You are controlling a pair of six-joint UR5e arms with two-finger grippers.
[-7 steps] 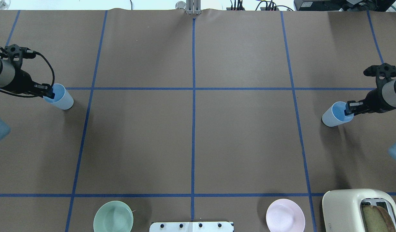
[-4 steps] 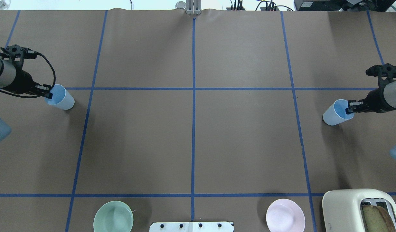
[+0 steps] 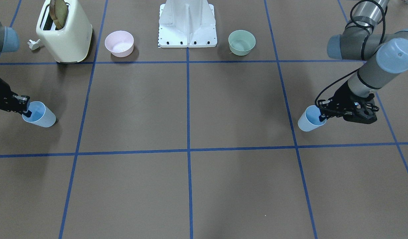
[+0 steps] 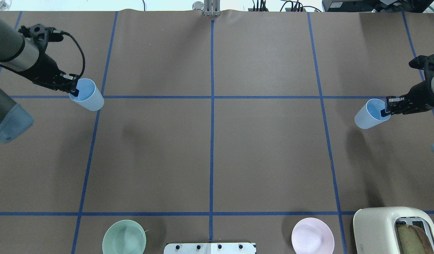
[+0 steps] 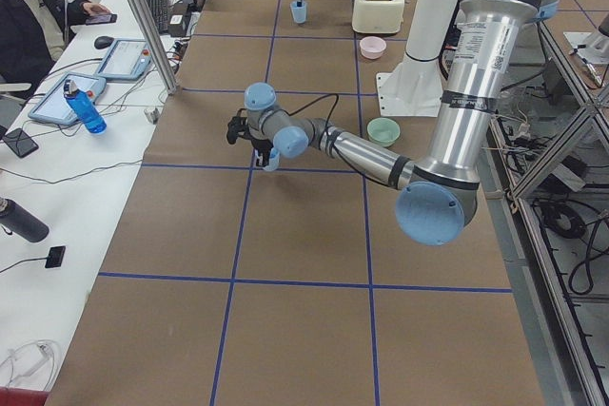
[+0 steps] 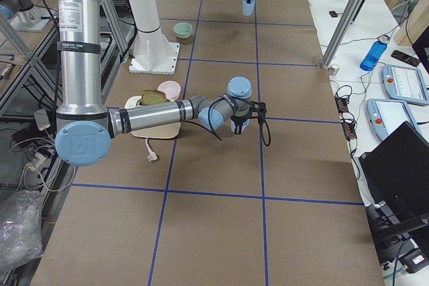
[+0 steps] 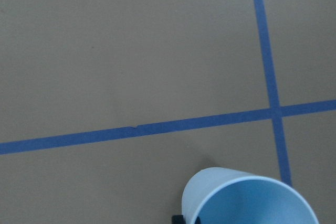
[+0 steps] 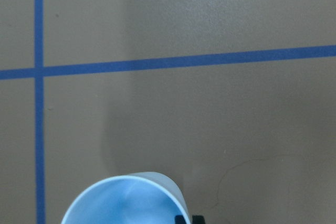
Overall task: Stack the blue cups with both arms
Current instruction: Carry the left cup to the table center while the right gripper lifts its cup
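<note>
Two pale-blue cups are each held by the rim, one finger inside and one outside. My left gripper (image 4: 74, 91) is shut on the left cup (image 4: 88, 96), which hangs above the table at the far left; it also shows in the front view (image 3: 308, 120) and in the left wrist view (image 7: 252, 198). My right gripper (image 4: 384, 112) is shut on the right cup (image 4: 369, 115) at the far right, a little above the table; this cup shows in the front view (image 3: 40, 115) and in the right wrist view (image 8: 126, 203). The cups are far apart.
A green bowl (image 4: 124, 237), the white base stand (image 4: 210, 248), a pink bowl (image 4: 312, 235) and a cream toaster (image 4: 397, 229) with bread stand along the robot's edge. Blue tape lines grid the brown table. Operators' gear lies on side tables.
My left gripper has lifted its cup and carried it right and away from the robot. My right gripper has raised its cup a little. Both shadows have moved away from the cups.
</note>
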